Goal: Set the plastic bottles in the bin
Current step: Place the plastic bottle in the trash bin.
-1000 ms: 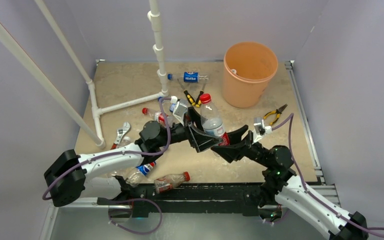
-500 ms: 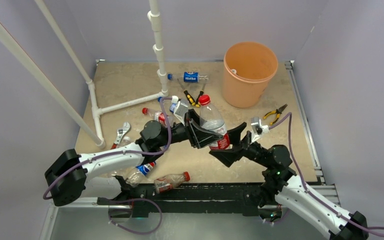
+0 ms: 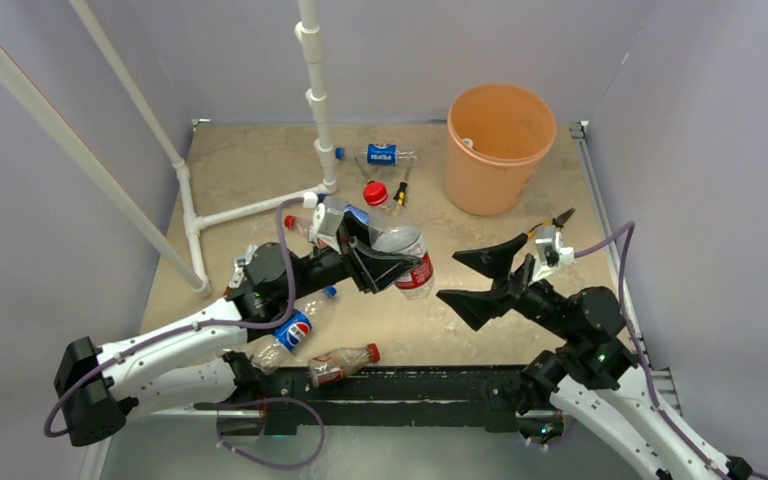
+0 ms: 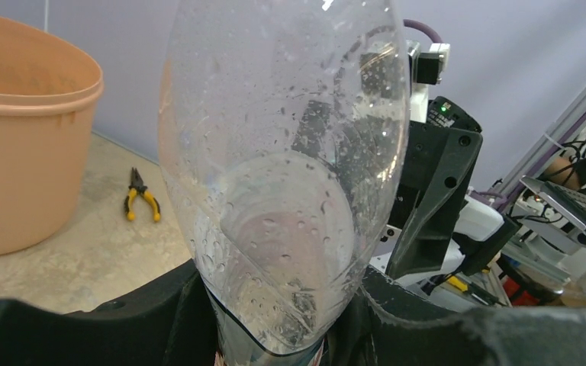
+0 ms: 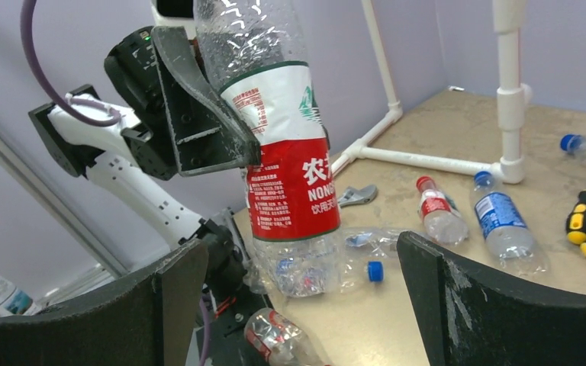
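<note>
Handed over within the last second. Red-labelled plastic bottle (image 3: 416, 272): a second ago upright at mid-table between both end effectors, now clamped in the left end effector (image 3: 375, 265) alone. Lifted clear of the table (image 3: 250, 160), tilted with the label end toward 5 o'clock, and carried slightly toward 9 o'clock of the old spot. Seen from the left wrist as a wet, clear body (image 4: 282, 175) filling the gap between the fingers. Seen from the right wrist gripped just above the red label (image 5: 294, 183).

Released and backed off toward 3 o'clock of the bottle: right end effector (image 3: 450, 277), jaws spread wide, nothing between them, a plain gap to the label.

Farther out, at 1 o'clock and well apart from the held bottle: bin (image 3: 485, 180), upright at the far right of the table, mouth unobstructed. At 12 o'clock, lying flat: blue-labelled bottle (image 3: 380, 155). At 7 to 8 o'clock, near the left arm: Pepsi bottle (image 3: 295, 328) and crushed red-capped bottle (image 3: 343, 362), both on the table. Beside the right wrist, at 3 o'clock: pliers (image 4: 139, 200), not wanted.

Judged from this: transfer complete, drop not yet made. Next called for: a return by the right end effector to take the bottle, then release by the left. Risk: wet, thin-walled plastic, likely to slip or buckle in the grip.
</note>
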Tool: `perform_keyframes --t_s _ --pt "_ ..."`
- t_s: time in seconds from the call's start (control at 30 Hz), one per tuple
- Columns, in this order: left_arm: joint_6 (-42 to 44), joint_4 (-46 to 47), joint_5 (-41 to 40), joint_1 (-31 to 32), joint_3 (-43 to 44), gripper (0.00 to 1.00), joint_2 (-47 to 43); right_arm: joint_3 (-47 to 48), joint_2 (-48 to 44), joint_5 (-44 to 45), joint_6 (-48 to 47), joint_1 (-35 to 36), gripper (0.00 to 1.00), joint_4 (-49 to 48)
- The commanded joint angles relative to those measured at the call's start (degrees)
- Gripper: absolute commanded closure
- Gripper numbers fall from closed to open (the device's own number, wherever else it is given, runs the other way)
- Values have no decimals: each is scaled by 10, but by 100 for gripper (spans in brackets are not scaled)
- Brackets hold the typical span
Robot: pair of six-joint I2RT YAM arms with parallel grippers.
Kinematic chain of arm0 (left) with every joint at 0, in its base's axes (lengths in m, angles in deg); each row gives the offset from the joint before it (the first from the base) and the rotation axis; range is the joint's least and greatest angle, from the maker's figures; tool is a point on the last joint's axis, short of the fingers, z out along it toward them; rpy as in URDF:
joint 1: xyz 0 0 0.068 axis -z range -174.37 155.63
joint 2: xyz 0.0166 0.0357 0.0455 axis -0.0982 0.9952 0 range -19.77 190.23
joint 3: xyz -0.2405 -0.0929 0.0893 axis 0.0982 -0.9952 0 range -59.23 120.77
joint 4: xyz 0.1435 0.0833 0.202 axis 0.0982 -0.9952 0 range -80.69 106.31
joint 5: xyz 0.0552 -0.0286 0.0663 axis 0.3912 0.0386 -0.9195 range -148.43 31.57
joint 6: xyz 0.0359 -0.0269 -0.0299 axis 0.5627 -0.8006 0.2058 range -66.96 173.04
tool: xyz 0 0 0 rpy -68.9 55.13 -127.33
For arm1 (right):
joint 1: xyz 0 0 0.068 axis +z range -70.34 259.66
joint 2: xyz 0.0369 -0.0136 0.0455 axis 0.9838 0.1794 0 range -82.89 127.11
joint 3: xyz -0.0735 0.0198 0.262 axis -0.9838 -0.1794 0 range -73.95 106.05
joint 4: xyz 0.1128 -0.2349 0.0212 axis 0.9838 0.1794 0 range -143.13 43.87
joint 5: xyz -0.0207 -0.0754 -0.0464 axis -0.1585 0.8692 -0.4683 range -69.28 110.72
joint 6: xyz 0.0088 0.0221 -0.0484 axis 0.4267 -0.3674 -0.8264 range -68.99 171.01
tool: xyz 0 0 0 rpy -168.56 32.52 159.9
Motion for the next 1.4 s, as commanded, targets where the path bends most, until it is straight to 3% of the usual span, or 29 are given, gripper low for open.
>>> perform_keyframes --t_s 0.0,0.2,0.33,0.43,0.6,0.73,1.2,1.37 --pt "59 -77 -41 0 24 64 -43 51 -6 32 -33 0 1 81" --pt "107 -185 -69 0 35 65 -72 71 -15 145 2 0 1 82" --pt "147 -308 -65 0 74 65 -44 76 -30 173 17 0 1 86" --pt "164 -377 -33 1 100 68 -22 98 -6 145 -14 0 1 86" --pt "163 -371 38 1 87 68 -30 151 81 62 -35 0 3 62" --pt "170 -381 69 1 90 68 -23 158 83 53 -29 0 2 25" --pt "176 -394 84 1 99 69 -7 257 226 6 -25 0 21 80" --pt "175 -397 82 1 98 69 -8 250 236 -22 -14 0 22 66"
